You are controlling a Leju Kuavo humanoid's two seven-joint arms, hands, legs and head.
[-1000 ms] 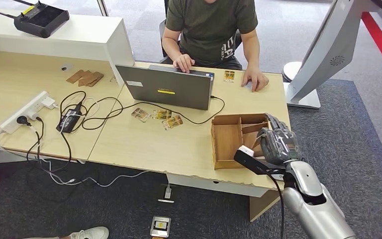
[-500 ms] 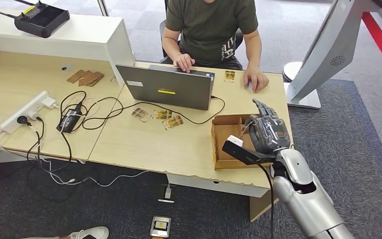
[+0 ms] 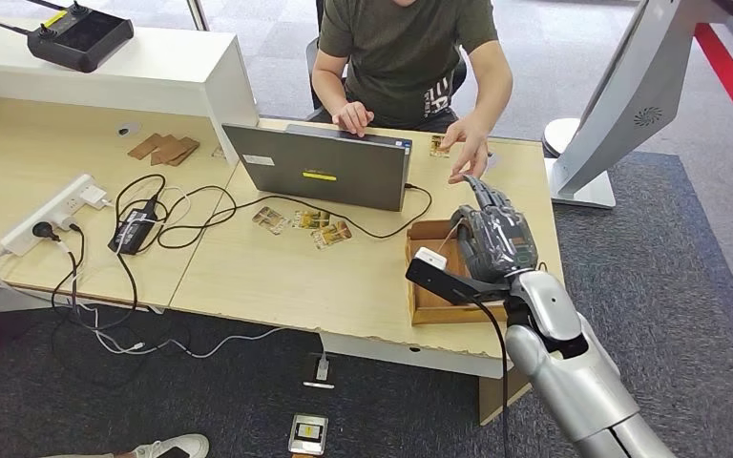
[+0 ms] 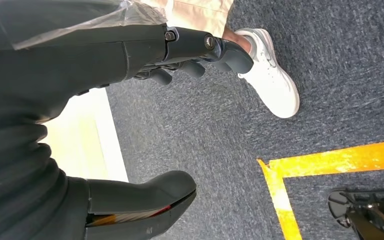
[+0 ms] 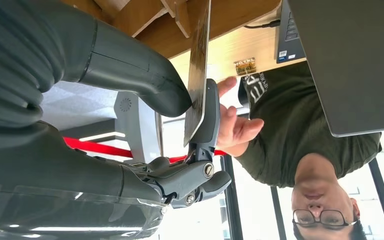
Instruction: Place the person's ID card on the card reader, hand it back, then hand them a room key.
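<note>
The right hand (image 5: 145, 115), at the lower right of the head frame, pinches a thin card (image 5: 198, 75) between thumb and finger above the wooden tray (image 3: 431, 262) on the bench (image 3: 277, 277). The person's hand (image 3: 468, 153) reaches toward it from the upper middle. This looks like a hand-over; next, extend the card and release once it is taken. The left hand (image 4: 130, 55) hangs spread above the floor.

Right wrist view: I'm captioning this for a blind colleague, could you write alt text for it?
The robot's right hand pinches a thin card edge-on between its thumb and a finger, holding it out toward a person's open hand. Behind are a wooden tray, the pale desk with a small card on it, and a grey laptop.
</note>
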